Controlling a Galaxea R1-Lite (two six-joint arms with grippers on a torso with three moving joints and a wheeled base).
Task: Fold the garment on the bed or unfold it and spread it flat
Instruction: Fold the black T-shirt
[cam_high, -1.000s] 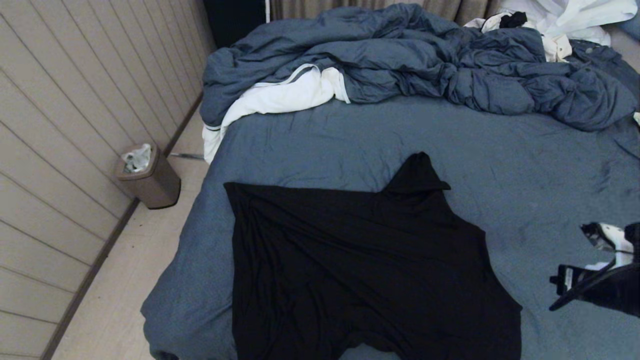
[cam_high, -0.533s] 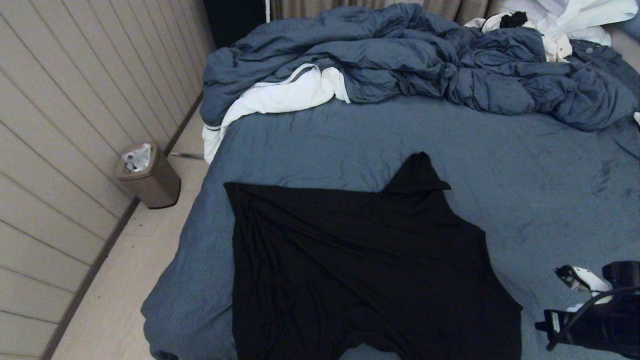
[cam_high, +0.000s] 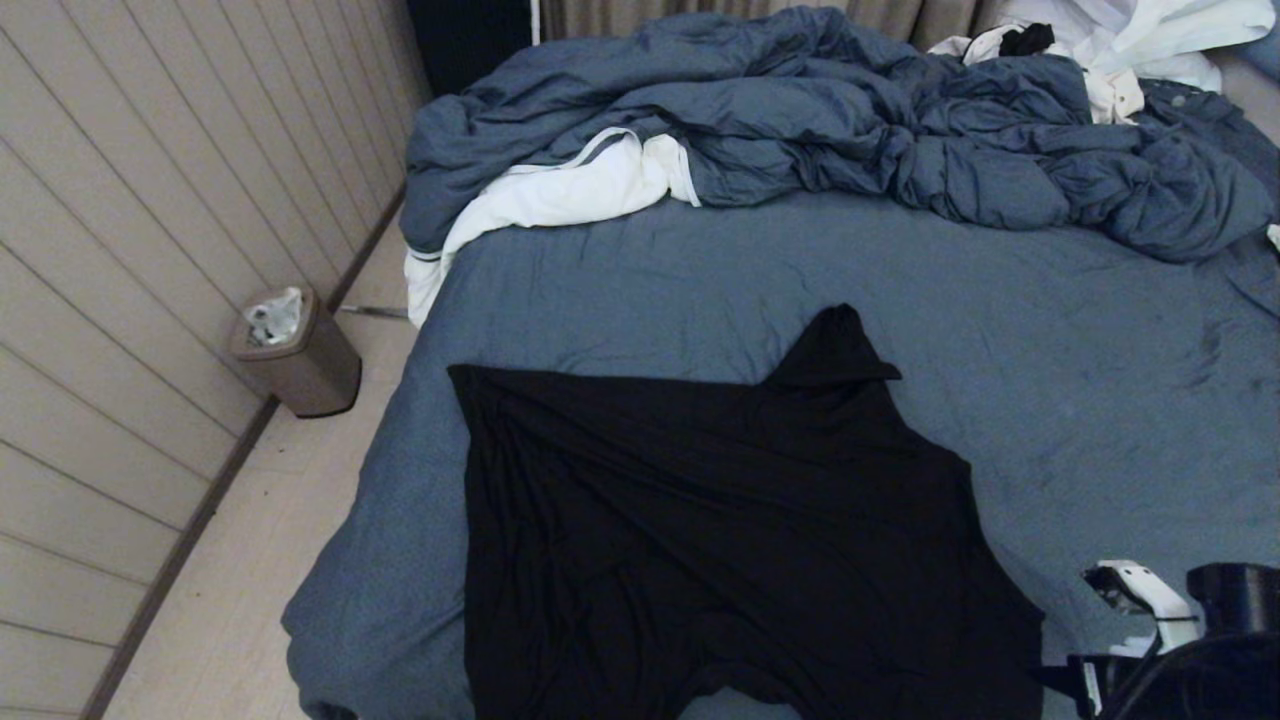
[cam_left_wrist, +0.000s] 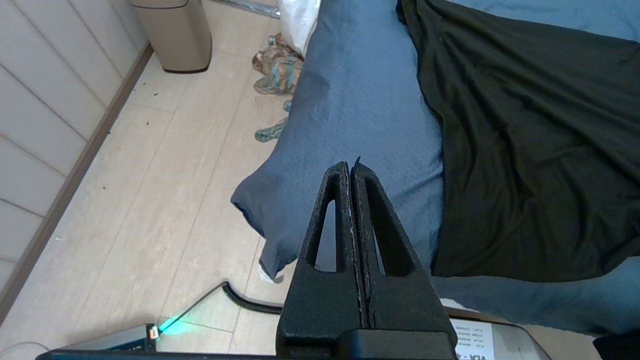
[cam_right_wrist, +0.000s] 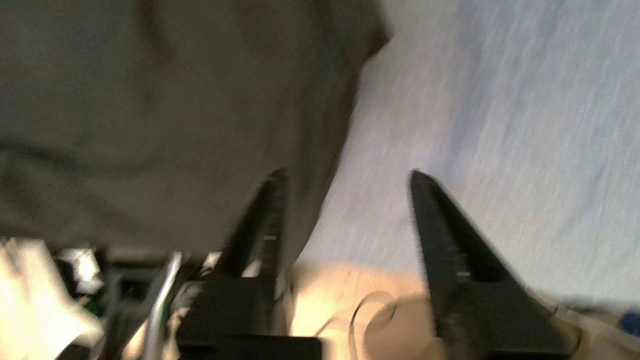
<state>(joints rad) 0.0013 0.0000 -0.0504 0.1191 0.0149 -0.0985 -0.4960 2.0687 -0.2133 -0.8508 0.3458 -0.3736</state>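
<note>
Garment: black T-shirt (cam_high: 730, 540) spread on the bed (cam_high: 1050, 380), near its foot; no print or lettering legible.
Right gripper (cam_right_wrist: 345, 175): low at the shirt's right edge (one finger over cloth), prongs parted, grasping nothing.
Left gripper (cam_left_wrist: 350, 167): parked off the bed's left corner, clamped together, empty.
Beyond: rumpled duvet (cam_high: 850, 120); bin (cam_high: 295, 350).

Head view: high, looking down bed (cam_high: 640, 290). Wrist views: low, close; all share garment (cam_high: 720, 540).

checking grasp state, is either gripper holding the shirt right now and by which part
Nothing is held. The right gripper is open near the garment's edge; the left gripper is shut on nothing.
</note>
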